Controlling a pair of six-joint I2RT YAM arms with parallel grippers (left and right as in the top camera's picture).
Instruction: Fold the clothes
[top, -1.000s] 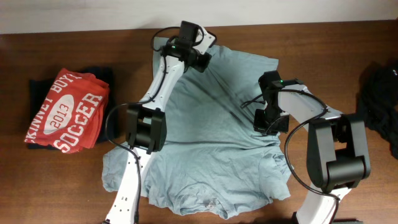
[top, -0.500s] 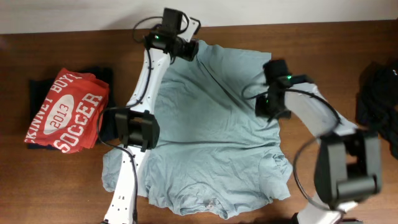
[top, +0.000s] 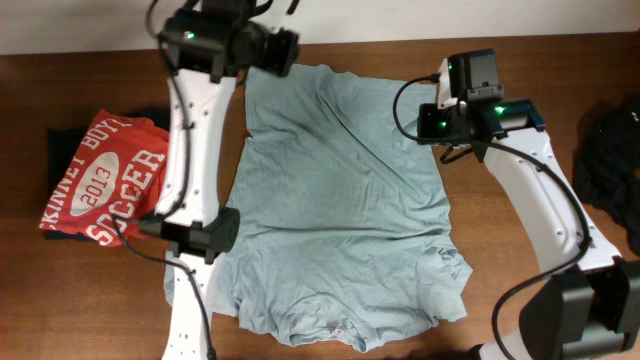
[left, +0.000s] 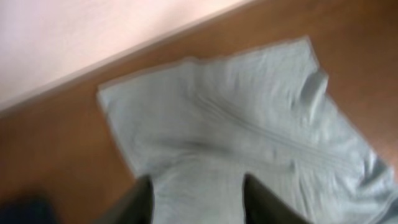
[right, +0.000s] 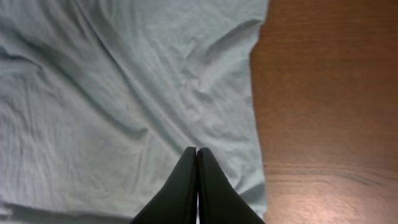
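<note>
**Overhead:** the shirt (top: 340, 200) lies flat mid-counter, its long axis running from far edge to near edge, collar nearest. The left hand (top: 285, 50) hovers at its far-left corner and the right hand (top: 432, 122) at its far-right corner. A folded red shirt (top: 105, 180) by the left edge reads "2013" and "SOCCER".

**Left wrist:** fingers (left: 144, 199) spread and empty, shirt below.

**Right wrist:** fingers (right: 186, 186) pressed together, nothing seen between them, above the shirt's right side.

Plain pale grey-blue tee (top: 340, 200), red shirt (top: 105, 180) with white soccer lettering by the left edge – black heap (top: 610, 155) at the right edge, brown woodgrain desk (top: 585, 50).
</note>
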